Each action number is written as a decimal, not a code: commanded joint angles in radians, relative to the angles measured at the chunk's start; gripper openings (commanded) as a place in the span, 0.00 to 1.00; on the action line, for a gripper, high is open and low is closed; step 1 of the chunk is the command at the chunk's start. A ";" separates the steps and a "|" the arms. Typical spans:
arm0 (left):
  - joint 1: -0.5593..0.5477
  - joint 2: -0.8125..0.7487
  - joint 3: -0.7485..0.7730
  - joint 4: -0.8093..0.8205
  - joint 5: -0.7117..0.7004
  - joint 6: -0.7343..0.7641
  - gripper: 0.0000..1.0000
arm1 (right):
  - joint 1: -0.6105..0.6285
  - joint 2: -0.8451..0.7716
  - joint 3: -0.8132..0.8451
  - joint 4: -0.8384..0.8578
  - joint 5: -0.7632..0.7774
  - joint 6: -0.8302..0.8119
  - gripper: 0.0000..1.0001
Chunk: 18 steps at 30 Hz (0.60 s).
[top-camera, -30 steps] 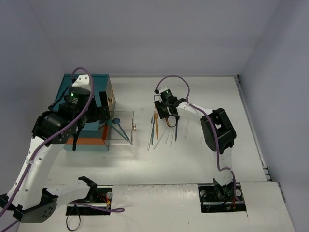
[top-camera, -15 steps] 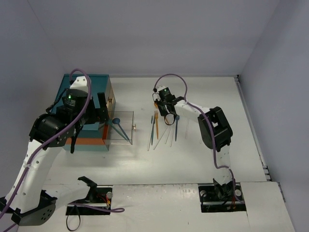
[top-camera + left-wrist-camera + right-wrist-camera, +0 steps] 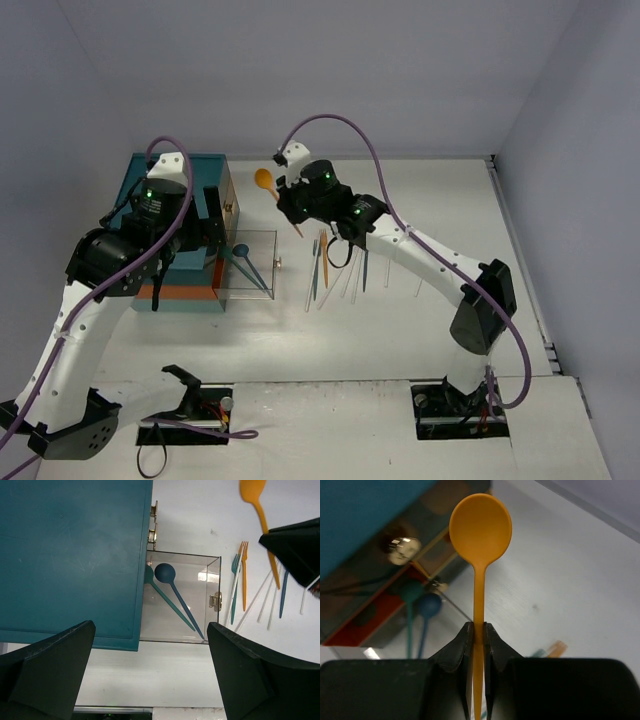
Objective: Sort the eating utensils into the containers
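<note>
We read this as a robotics lab test cell, not a home or kitchen: the left arm (image 3: 70, 310) and right arm (image 3: 440, 268) are bolted at the near edge of a white table (image 3: 400, 340), boxed in by plain pale walls (image 3: 300, 70) on three sides. Purple cables (image 3: 322, 117) loop off both arms (green status lights glow on them too), and the props are a teal chest (image 3: 190, 168) and a row of plastic utensils (image 3: 323, 258).

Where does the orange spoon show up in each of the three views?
Top external: orange spoon upper centre, right of the teal chest.
Left wrist: top right corner, handle slanting down.
Right wrist: dead centre, handle clamped in the right gripper jaws.
Shared landmark: the blue spoon in the clear drawer.
</note>
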State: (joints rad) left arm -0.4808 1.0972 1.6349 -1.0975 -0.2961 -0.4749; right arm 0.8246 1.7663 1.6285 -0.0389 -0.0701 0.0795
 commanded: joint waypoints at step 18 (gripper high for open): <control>0.013 0.005 0.030 0.041 -0.024 -0.006 0.94 | 0.180 0.064 -0.082 0.207 0.141 0.183 0.00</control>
State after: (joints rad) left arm -0.4755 1.1061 1.6421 -1.0958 -0.3125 -0.4753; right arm 0.9875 1.8891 1.5727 0.0629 0.0041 0.2081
